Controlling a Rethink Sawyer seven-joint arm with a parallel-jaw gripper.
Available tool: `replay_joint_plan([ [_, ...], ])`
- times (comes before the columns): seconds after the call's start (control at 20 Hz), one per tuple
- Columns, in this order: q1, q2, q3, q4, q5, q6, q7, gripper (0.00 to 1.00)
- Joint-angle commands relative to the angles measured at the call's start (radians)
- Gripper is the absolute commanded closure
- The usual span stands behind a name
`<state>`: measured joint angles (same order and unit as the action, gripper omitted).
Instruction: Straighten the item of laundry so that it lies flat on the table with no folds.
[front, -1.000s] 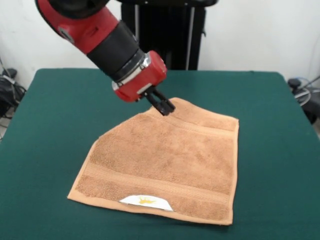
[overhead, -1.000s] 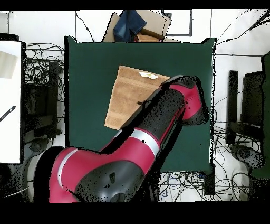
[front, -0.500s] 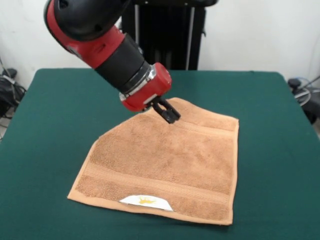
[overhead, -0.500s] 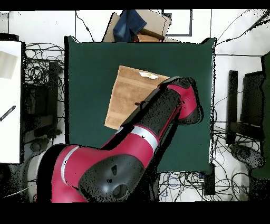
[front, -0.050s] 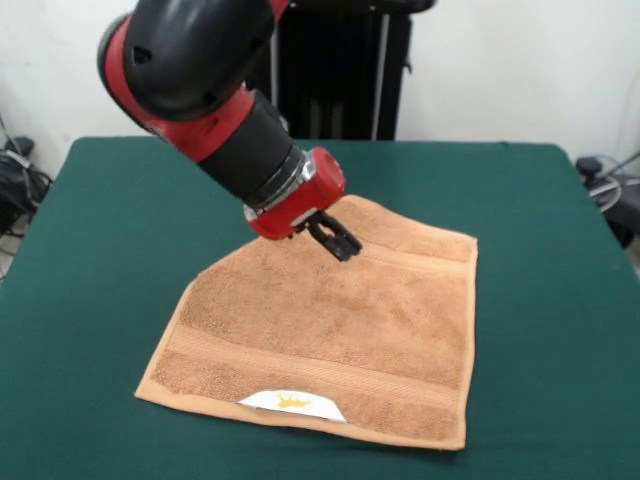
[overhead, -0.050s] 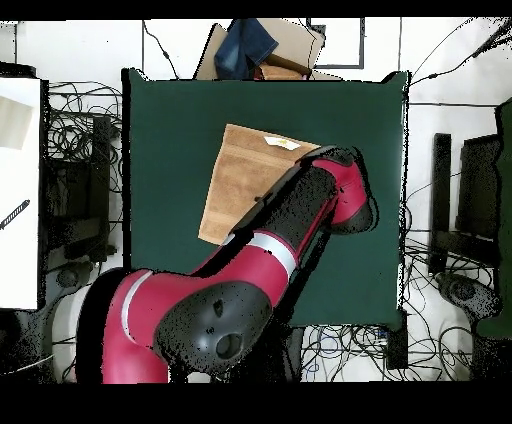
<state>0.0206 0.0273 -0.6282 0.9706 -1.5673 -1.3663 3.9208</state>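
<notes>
One corner of the towel (front, -0.050s: 340, 320) looks tucked under, so the fingers (front, -0.050s: 337, 240), seemingly together, hover there above the desk (front, -0.050s: 110, 240).

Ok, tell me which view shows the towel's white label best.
The front view: the white label lies unobstructed on the towel at its near hem. Overhead, it is only a small pale patch beside the arm.

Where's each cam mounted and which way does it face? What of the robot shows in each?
Front view: across the table, facing the robot; shows forearm, wrist, gripper above the towel.
Overhead view: above, looking straight down; shows the arm from base to wrist, gripper hidden under it.
Shared: towel, table, arm; the views are turned half round against each other.
</notes>
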Motion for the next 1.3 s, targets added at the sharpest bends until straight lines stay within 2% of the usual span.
replay_joint_plan([
  [0.05, 0.026, 0.080, 0.147, -0.054, 0.068, 0.152, 0.130, 1.00],
  [0.3, 0.022, 0.094, 0.164, -0.060, 0.081, 0.151, 0.121, 1.00],
  [0.95, -0.040, 0.159, 0.236, -0.158, 0.055, -0.001, 0.162, 1.00],
  [1.3, -0.009, 0.176, 0.245, -0.158, 0.092, 0.033, 0.157, 1.00],
])
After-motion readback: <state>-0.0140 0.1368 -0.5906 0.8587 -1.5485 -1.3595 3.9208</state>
